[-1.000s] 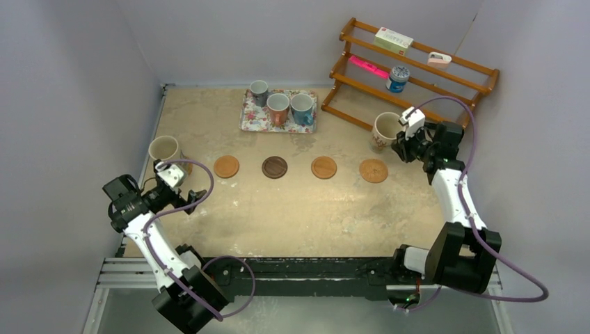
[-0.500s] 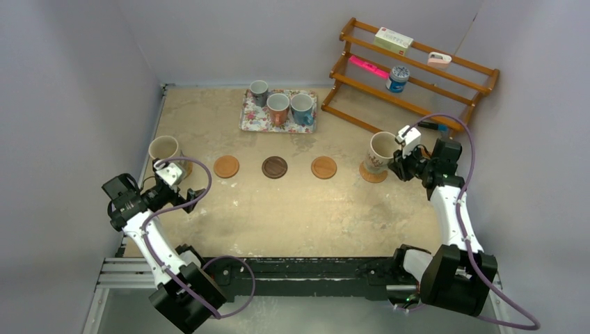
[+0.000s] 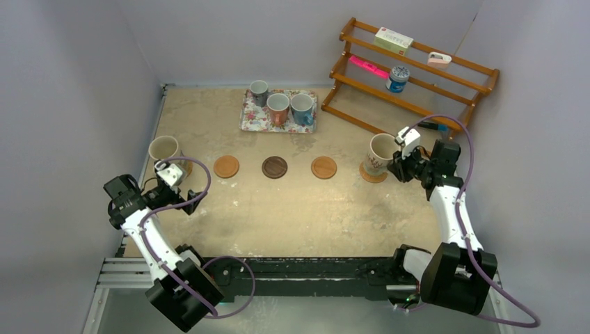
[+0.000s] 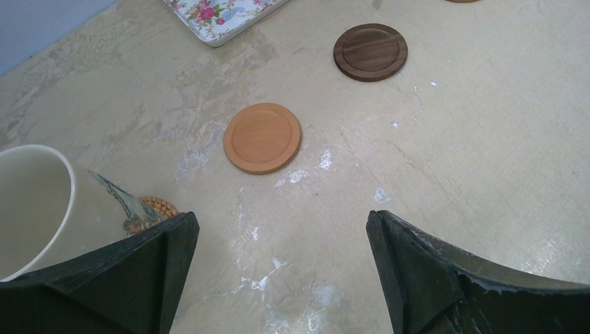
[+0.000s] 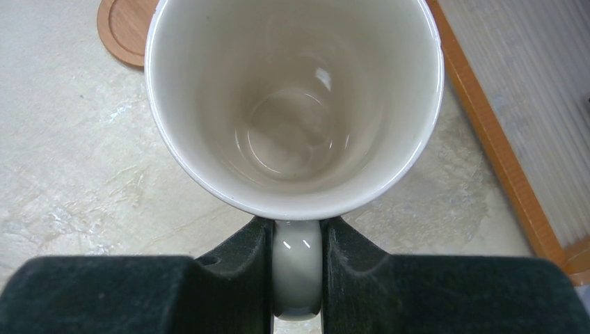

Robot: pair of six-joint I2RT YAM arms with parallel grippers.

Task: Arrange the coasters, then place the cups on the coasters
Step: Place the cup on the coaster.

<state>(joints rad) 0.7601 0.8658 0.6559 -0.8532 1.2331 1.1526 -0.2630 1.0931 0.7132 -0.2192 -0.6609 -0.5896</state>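
Three bare coasters lie in a row: orange point(image 3: 226, 166) point(image 4: 262, 137), dark brown point(image 3: 274, 167) point(image 4: 370, 52) and orange point(image 3: 323, 167) point(image 5: 125, 28). A fourth coaster point(image 3: 370, 177) peeks out under a cream printed cup point(image 3: 382, 152) point(image 5: 296, 104). My right gripper point(image 3: 398, 161) point(image 5: 297, 264) is shut on that cup's handle. Another cream cup point(image 3: 165, 149) point(image 4: 35, 202) stands on a woven coaster point(image 4: 156, 207) at the left. Just in front of it my left gripper point(image 3: 193, 202) point(image 4: 278, 278) is open over bare table, holding nothing. Grey point(image 3: 259, 89), reddish point(image 3: 278, 106) and blue point(image 3: 302, 106) cups stand on the tray.
The floral tray point(image 3: 249, 122) point(image 4: 222, 17) lies at the back centre. A wooden rack point(image 3: 417, 69) point(image 5: 501, 153) stands at the back right, close behind the right gripper, holding a tin point(image 3: 398, 78) and small boxes. Walls close in on both sides.
My right gripper carried the cream cup from beside the rack forward and left, down over the rightmost coaster. The left arm has hardly moved.
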